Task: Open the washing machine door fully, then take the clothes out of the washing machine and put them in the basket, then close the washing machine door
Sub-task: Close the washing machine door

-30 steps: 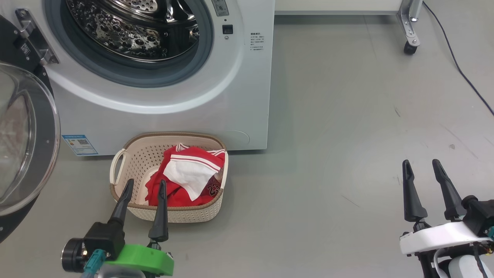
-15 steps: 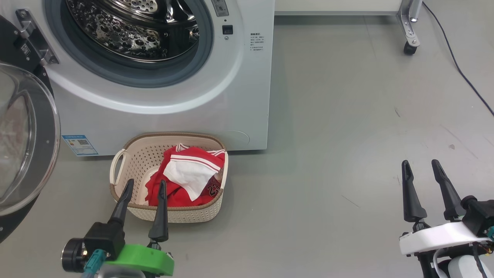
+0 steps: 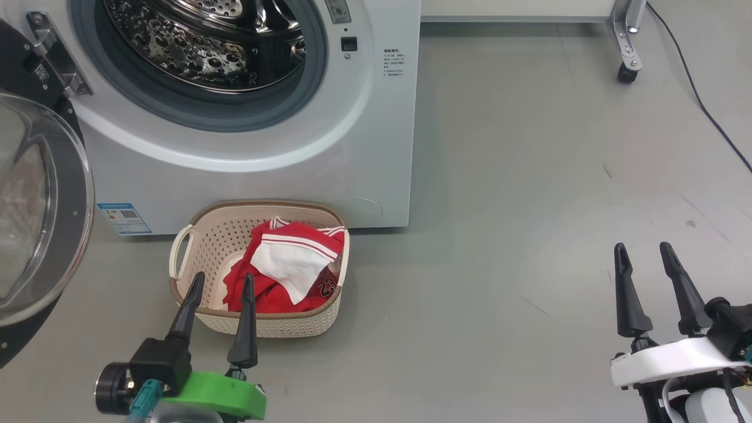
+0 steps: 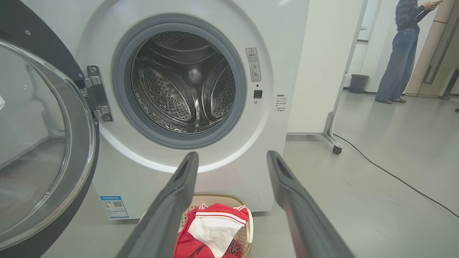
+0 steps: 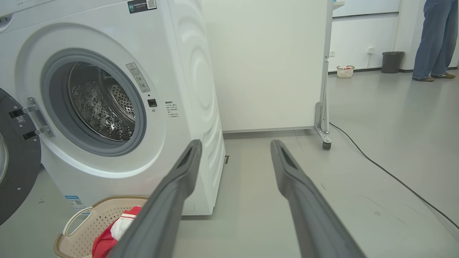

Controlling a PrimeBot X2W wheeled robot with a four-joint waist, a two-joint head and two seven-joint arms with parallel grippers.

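Note:
The white washing machine (image 3: 247, 147) stands at the upper left with a bare steel drum (image 4: 183, 82). Its round black-rimmed washing machine door (image 3: 41, 200) hangs swung open on the left (image 4: 39, 150). On the floor before the machine sits the cream basket (image 3: 205, 241), holding the red and white clothes (image 3: 288, 267) (image 4: 211, 233) (image 5: 114, 229). My left gripper (image 3: 222, 282) is open and empty, fingertips over the basket's near rim. Far to the right, my right gripper (image 3: 641, 251) is open and empty above bare floor.
A white panel on a castor (image 3: 625, 73) stands behind the machine at the right, and a black cable (image 3: 699, 106) runs across the floor. In the left wrist view a person (image 4: 405, 50) stands far off beside a dark bin (image 4: 356, 83).
The head view has shifted slightly, so the whole picture sits a few pixels to the right. Both grippers stay open and in place.

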